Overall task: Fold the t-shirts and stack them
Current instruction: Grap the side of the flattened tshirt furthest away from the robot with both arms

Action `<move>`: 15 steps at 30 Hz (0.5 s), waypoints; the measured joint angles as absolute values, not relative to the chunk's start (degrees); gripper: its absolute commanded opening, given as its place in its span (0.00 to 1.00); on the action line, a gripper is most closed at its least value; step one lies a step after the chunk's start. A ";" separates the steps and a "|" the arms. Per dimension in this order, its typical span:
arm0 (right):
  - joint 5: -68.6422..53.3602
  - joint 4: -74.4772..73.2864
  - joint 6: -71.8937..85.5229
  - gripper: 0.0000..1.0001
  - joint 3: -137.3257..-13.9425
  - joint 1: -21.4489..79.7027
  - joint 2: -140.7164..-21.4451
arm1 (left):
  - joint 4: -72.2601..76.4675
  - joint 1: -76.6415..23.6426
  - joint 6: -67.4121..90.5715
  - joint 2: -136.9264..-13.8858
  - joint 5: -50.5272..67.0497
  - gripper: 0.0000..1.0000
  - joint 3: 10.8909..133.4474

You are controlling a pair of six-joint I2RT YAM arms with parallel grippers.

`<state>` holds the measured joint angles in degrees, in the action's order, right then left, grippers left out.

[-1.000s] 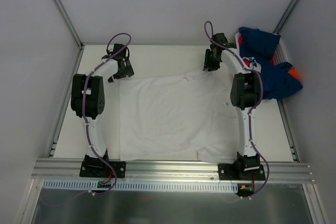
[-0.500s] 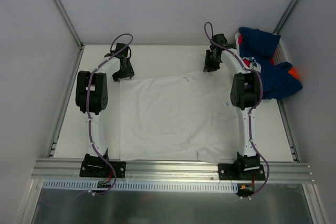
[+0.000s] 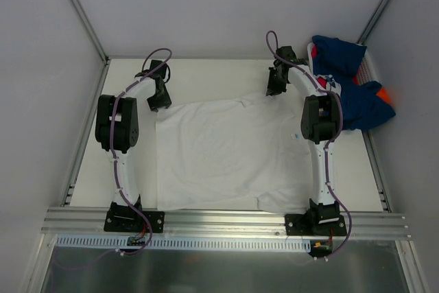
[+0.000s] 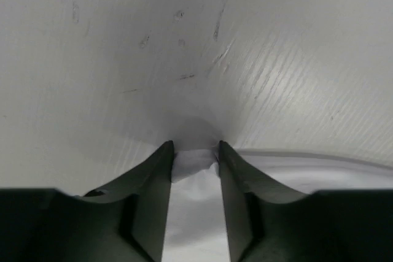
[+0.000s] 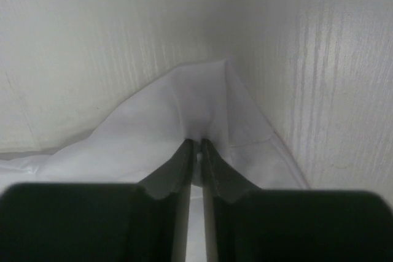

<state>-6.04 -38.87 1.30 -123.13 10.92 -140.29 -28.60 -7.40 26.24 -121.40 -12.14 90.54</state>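
Surface: pale table (image 3: 206, 77), grey walls around.
Shirt: plain white soft-cloth t-shirt (image 3: 226, 156) lies flat between the arms, hem left, collar right (long axis left-to-right).
Handling: light, limp, likely slides; take it at the far hem corner and far sleeve.
Left gripper (image 4: 195, 150): jaws apart astride a corner; cannot tell if gripping.
Right gripper (image 5: 198, 143): pinching cloth.
Far right: heaped navy shirts (image 3: 343, 66).

Soft, matt cloth, lightly creased: the white t-shirt (image 3: 226, 152) covers a pale table (image 3: 206, 73) that looks smooth from above but, up close, finely ribbed and scuffed with dark marks. The left pincer (image 4: 195, 148) is dark, matt moulded plastic. The navy shirts (image 3: 343, 60) are dull, crumpled cloth. The left arm (image 3: 121, 175) has a white, faintly glossy shell, and the front rail (image 3: 226, 219) is brushed metal.
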 measured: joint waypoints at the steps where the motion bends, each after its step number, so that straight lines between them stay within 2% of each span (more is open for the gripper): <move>1: -6.07 -38.79 1.30 0.08 -123.07 10.92 -140.29 | -28.97 -7.38 26.39 -121.10 -12.12 0.23 90.17; 4: -6.09 -38.76 1.56 0.01 -123.07 10.94 -140.29 | -30.09 -7.40 26.41 -120.81 -12.10 0.00 89.91; 15: -4.14 -37.74 1.43 0.00 -121.71 11.40 -139.46 | -32.10 -7.40 26.06 -121.10 -12.12 0.00 92.88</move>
<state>-4.14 -37.74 1.43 -121.71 11.40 -139.46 -32.10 -7.40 26.06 -121.10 -12.12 92.88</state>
